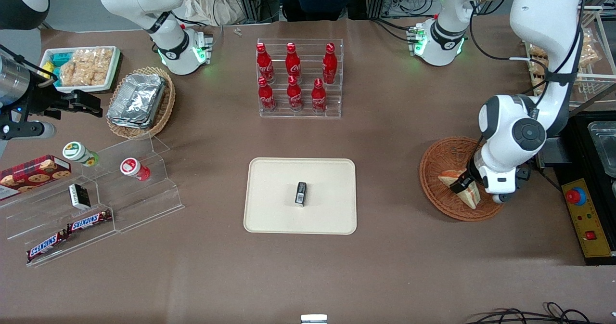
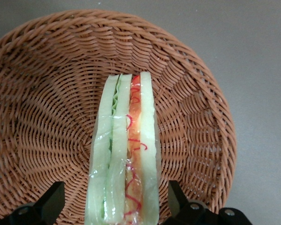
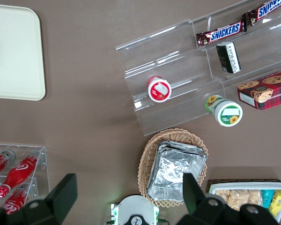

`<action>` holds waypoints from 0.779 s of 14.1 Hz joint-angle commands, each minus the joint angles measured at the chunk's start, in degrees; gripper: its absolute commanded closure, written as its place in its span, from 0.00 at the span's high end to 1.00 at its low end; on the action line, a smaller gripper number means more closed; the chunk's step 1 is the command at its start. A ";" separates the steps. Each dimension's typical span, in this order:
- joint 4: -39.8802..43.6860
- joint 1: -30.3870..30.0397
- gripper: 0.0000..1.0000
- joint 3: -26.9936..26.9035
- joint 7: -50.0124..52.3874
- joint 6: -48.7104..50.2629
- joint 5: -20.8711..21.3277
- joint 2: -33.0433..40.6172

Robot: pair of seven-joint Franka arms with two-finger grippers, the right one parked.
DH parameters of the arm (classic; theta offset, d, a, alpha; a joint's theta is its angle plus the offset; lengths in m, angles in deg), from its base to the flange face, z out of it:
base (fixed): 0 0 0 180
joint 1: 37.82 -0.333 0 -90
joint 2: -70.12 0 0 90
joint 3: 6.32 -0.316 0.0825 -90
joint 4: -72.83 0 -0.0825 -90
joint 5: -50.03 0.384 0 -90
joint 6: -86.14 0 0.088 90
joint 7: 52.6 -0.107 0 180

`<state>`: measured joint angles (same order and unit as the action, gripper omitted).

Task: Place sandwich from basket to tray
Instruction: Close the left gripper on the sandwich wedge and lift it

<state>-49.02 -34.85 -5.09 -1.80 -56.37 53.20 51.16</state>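
The sandwich [image 2: 124,154] is a clear-wrapped wedge of pale bread with green and orange-red filling. It stands on edge in the reddish-brown wicker basket [image 2: 42,93]. My left gripper [image 2: 114,192] is above the basket, open, with one black finger [image 2: 52,200] on each side of the sandwich and a small gap on each side. In the front view the gripper [image 1: 463,185] sits low over the sandwich [image 1: 470,196] in the basket [image 1: 433,162] toward the working arm's end of the table. The cream tray [image 1: 274,184] lies mid-table.
A small black box [image 1: 301,193] stands in the middle of the tray. A rack of red cola bottles [image 1: 298,78] is farther from the front camera. Toward the parked arm's end are a tan basket with foil pans [image 1: 139,102] and an acrylic snack stand [image 1: 96,199].
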 commanded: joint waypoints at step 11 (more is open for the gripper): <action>-0.41 0.29 0.53 0.35 5.10 -4.62 0.87 -0.02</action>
<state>-48.91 -34.72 -4.89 1.75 -58.82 53.21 50.60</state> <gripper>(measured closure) 0.396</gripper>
